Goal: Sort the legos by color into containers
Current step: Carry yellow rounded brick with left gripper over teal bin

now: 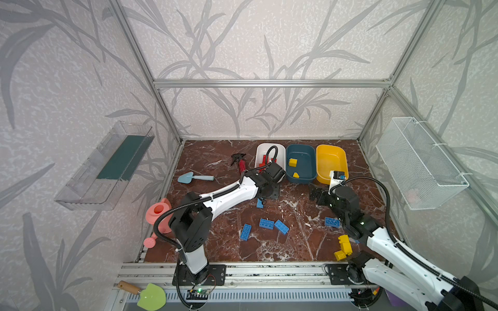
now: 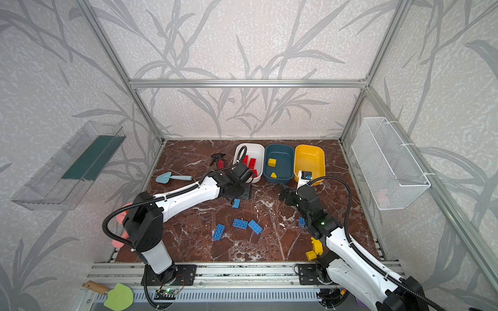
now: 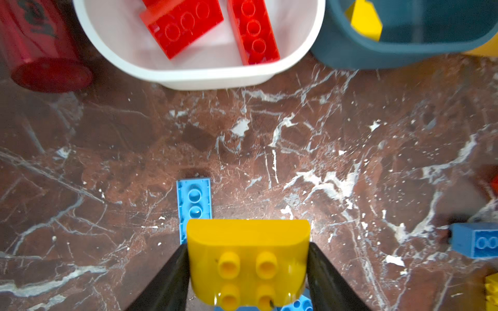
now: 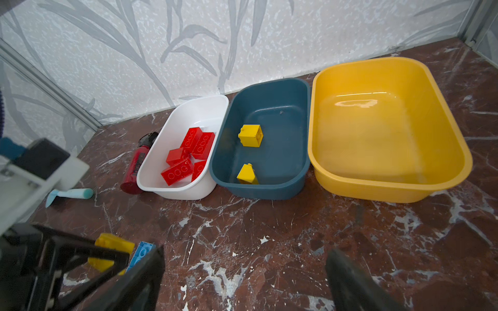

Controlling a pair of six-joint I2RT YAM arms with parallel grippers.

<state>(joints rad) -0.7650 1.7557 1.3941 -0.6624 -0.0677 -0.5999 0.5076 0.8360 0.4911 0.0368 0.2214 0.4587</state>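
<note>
My left gripper is shut on a yellow lego, held above the marble floor just in front of the white container. A blue lego lies under it. In both top views this gripper hangs near the white container, which holds several red legos. The teal container holds two yellow legos. The yellow container is empty. My right gripper stands open over bare floor in front of the teal container. Several blue legos and a few yellow ones lie on the floor.
A dark-red spray bottle lies left of the white container, with a blue trowel further left. A pink watering can sits by the left wall. A clear shelf and a wire basket hang on the side walls.
</note>
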